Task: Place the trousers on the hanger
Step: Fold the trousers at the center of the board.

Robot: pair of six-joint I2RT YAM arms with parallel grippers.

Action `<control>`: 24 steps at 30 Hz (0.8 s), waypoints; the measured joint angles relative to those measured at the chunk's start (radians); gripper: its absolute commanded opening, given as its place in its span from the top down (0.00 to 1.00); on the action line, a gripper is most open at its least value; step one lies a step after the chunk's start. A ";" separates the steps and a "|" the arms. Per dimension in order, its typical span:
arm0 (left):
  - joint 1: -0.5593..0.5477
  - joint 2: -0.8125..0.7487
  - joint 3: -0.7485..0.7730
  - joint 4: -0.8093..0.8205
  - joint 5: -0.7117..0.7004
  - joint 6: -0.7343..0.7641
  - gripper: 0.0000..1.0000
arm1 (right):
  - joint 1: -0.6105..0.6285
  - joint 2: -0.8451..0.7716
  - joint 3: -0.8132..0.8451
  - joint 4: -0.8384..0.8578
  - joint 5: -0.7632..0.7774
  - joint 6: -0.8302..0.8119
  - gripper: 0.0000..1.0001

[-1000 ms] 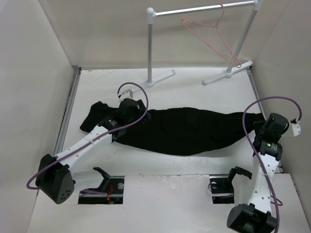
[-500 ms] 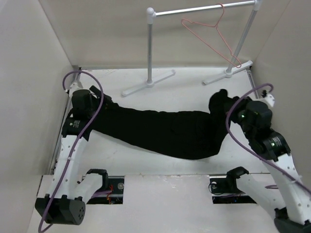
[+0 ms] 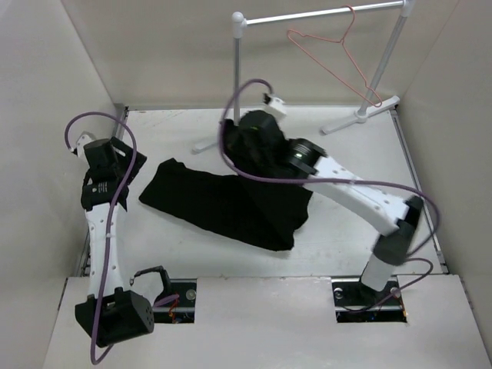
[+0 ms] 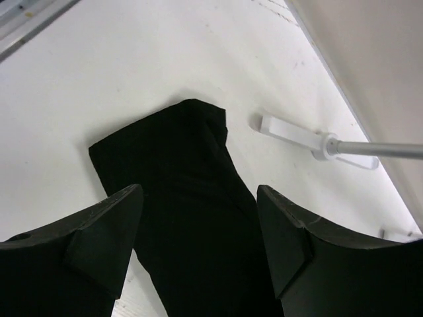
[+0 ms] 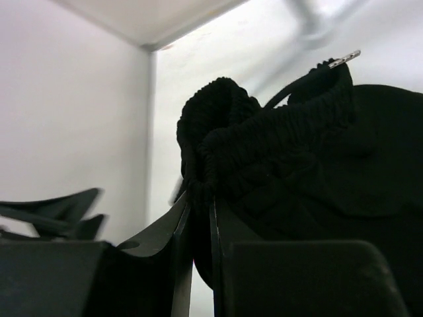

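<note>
The right jaws are closed narrow on the gathered elastic waistband of the trousers point(image 5: 297, 152), with a fold of black cloth pinched between the two fingers point(image 5: 228, 277); the bunched waistband rises just above them, and a pale wall point(image 5: 73, 119) stands to their side; from the top view the cloth at these jaws is lifted off the worktop point(image 3: 361, 146), and the remaining fabric runs down and away from them, lying flat and spread toward the left arm's side; the right arm point(image 3: 361, 196) reaches across the middle to get there; the left jaws stand wide apart and hold nothing, fingers point(image 4: 106, 231) hovering over one end of the trousers, which lies flat beyond and between them without touching; past that end, to the right of these jaws, sits a white foot of the rail point(image 4: 291, 130); the hanger point(image 3: 330, 68) hangs by its hook from the rail's bar, beyond and well apart from both jaws
</note>
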 measured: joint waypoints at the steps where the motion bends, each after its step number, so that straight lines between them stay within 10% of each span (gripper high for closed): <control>1: 0.011 0.010 0.005 -0.002 -0.001 0.000 0.32 | 0.019 0.080 0.091 0.001 0.001 0.003 0.90; 4: 0.040 0.039 0.044 -0.006 -0.010 0.000 0.32 | 0.074 0.382 0.467 -0.002 0.002 0.016 0.81; 9: 0.128 0.061 0.162 -0.029 -0.055 0.002 0.31 | 0.144 0.959 1.217 0.020 -0.107 0.099 0.24; 12: 0.154 0.062 0.219 -0.031 -0.100 0.003 0.31 | 0.172 1.091 1.279 -0.037 -0.225 0.141 0.07; 20: 0.150 0.103 0.238 -0.037 -0.150 0.013 0.31 | 0.171 1.073 1.301 -0.388 -0.242 -0.019 0.16; 24: 0.093 0.122 0.167 0.010 -0.161 0.018 0.32 | 0.091 0.935 1.318 -0.512 -0.198 -0.112 0.39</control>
